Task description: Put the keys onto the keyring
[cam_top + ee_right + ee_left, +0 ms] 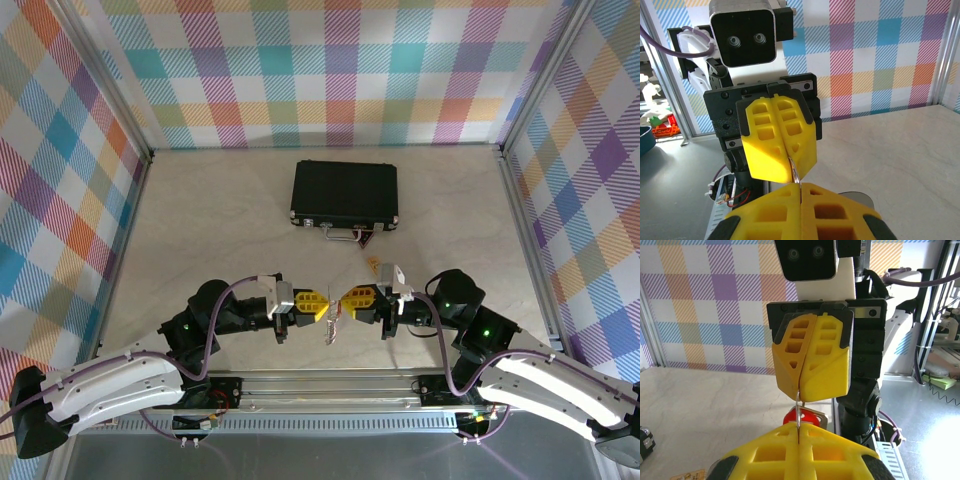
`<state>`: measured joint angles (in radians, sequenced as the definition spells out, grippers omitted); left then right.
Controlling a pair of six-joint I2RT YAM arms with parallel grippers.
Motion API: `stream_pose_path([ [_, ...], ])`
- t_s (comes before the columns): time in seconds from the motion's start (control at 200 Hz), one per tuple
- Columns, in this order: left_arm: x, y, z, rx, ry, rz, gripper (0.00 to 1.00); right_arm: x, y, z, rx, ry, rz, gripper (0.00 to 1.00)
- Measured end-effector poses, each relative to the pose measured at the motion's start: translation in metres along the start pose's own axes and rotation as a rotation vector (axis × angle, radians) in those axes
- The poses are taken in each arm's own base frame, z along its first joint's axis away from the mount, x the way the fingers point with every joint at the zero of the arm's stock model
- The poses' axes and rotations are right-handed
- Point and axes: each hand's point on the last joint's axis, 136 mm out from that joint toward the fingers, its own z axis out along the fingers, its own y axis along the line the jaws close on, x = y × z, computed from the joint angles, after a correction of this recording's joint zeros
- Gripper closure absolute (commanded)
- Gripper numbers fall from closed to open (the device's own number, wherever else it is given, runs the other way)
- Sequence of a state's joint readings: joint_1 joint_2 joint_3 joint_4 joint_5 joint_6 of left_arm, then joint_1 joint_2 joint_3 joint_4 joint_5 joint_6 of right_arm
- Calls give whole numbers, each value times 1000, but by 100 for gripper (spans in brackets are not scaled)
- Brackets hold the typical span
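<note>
Just inside the middle of the table's (220, 230) near edge, the left gripper (322, 305) and right gripper (347, 299) meet tip to tip, both clenched on the thin edge of the keyring (799, 410). The key (807, 416), its red head showing, hangs just below them; I cannot tell whether it is threaded. Threading seems in hand; next, the key's hole must be worked along the loop. Toward the far edge lies the black case (345, 193).
</note>
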<state>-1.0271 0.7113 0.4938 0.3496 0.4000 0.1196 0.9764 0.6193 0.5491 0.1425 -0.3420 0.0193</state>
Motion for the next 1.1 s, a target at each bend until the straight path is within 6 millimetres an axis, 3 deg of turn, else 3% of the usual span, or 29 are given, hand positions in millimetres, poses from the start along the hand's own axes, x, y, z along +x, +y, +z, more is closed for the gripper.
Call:
stream_pose_path([
  [1.1, 2, 4, 0, -24, 7, -2, 100, 3, 0, 2, -4, -17, 19, 100],
])
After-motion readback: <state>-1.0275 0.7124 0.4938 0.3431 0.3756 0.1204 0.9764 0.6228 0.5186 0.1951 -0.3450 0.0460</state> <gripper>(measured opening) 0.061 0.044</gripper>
